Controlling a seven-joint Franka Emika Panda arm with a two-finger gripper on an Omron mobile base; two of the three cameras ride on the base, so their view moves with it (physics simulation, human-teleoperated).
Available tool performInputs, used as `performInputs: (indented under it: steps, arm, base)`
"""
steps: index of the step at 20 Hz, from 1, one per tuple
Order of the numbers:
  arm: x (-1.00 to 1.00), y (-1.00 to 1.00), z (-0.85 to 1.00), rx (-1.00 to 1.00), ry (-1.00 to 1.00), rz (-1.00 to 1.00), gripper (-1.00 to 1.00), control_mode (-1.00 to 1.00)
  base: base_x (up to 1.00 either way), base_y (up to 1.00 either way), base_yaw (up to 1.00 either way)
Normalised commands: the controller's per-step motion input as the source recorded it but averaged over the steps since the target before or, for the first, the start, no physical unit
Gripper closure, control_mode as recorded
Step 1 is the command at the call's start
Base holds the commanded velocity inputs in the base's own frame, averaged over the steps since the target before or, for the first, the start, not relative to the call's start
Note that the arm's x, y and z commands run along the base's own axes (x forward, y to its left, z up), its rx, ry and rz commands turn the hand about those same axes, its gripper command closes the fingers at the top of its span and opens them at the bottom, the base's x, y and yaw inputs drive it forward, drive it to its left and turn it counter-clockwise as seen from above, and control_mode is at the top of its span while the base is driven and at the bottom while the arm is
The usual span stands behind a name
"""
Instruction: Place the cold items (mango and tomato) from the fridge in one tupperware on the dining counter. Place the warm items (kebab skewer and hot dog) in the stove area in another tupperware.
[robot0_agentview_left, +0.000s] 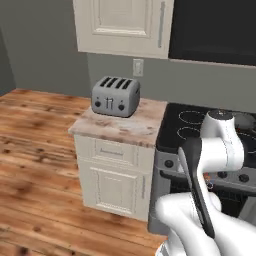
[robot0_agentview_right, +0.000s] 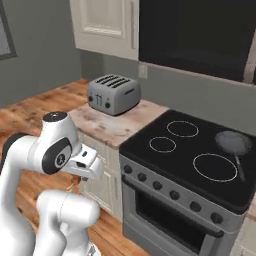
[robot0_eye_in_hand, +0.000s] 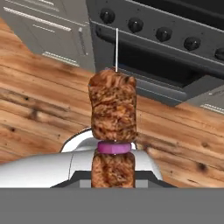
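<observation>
While my fingers are clenched on the kebab skewer (robot0_eye_in_hand: 113, 131), its browned meat chunks and purple onion slice stand up the middle of the hand view, thin stick tip against the range (robot0_eye_in_hand: 166, 43) above. My arm is folded low in front of the oven, elbow raised in both base views, hand pointed down over the wooden floor (robot0_eye_in_hand: 39, 100).
</observation>
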Motion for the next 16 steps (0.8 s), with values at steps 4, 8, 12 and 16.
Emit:
performInputs:
  steps: [4,8,12,16]
  arm:
    - [0.00,0.00,0.00,0.00,0.00,0.00,1.00,1.00]
    - [0.00,0.00,0.00,0.00,0.00,0.00,1.00,1.00]
    - [0.00,0.00,0.00,0.00,0.00,0.00,1.00,1.00]
    - [0.00,0.00,0.00,0.00,0.00,0.00,1.00,1.00]
  base:
    - [0.00,0.17,0.78]
    - [0.08,0.00,0.92]
    - [0.02,0.00,0.99]
    - [0.00,0.00,1.00]
